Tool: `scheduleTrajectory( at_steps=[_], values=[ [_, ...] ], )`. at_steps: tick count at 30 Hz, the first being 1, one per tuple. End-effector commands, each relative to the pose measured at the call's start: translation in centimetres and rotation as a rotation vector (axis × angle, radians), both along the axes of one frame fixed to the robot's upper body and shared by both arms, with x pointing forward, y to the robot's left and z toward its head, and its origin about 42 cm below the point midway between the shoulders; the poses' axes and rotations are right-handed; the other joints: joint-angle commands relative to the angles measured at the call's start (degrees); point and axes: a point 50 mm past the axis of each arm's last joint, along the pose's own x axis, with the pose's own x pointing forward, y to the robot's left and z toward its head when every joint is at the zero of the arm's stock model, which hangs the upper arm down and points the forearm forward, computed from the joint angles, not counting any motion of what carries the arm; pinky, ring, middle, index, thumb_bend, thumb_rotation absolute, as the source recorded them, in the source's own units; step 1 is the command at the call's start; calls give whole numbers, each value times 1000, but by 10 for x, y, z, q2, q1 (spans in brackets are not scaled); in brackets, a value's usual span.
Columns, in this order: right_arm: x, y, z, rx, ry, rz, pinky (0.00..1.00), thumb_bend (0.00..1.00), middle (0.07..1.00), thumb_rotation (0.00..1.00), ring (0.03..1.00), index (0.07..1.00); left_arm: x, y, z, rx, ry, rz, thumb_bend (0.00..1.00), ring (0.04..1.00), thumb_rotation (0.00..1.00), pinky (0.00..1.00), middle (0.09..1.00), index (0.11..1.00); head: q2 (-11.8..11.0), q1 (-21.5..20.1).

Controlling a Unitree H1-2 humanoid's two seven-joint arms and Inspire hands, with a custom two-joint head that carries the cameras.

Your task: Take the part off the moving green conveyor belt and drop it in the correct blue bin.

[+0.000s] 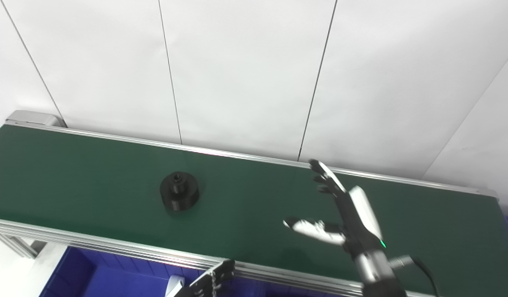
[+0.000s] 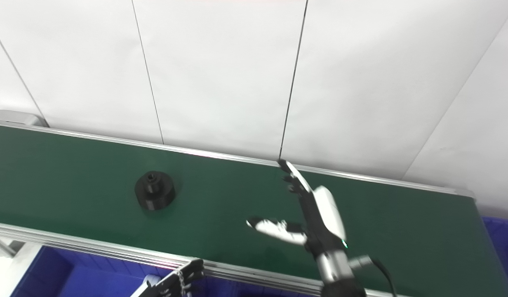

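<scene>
1. The left robot hand [image 1: 215,278] is mostly cut off at the bottom edge below the belt rail; only dark fingers and some white parts show, so I cannot tell how far open it is.
2. The right robot hand [image 1: 344,214] hovers over the green conveyor belt [image 1: 93,165], fingers straight, thumb spread wide, holding nothing.
3. The black round part [image 1: 179,191] sits on the belt, well apart to its left.
4. A blue bin [image 1: 97,276] peeks out beneath the rail.
5. No readable writing.
</scene>
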Motion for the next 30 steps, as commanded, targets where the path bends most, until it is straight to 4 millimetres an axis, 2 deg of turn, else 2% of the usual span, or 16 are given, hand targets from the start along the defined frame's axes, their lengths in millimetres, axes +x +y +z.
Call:
scheduleTrajectory(
  at_steps=[1,7,10,15,19,27,30],
  values=[
    [17,13,17,-11,-45,12,769,843,899,472,855,917,1,3,11,-16,-68,-18,819,957,549,905,966,940,4,0],
    [45,32,26,-102,-38,50,752,892,897,483,847,910,1,4,13,-32,-81,-39,828,957,528,915,963,936,11,0],
    [51,37,28,-132,-32,55,728,906,903,498,842,917,1,5,13,-44,-83,-50,813,963,517,924,970,942,11,0],
    [75,60,33,-183,-26,116,726,928,892,499,841,910,1,3,16,-28,-97,-55,842,937,519,895,956,934,20,5],
    [83,70,36,-197,-19,140,775,930,895,481,869,911,-1,3,19,-12,-105,-49,854,925,530,891,938,929,21,7],
    [94,96,29,-262,0,207,757,912,904,480,838,925,-5,0,20,-7,-107,-46,849,900,533,868,916,914,22,10],
    [98,112,24,-310,37,229,779,945,920,489,872,925,-5,-2,22,-2,-113,-67,830,899,523,868,915,910,22,10]
  ],
)
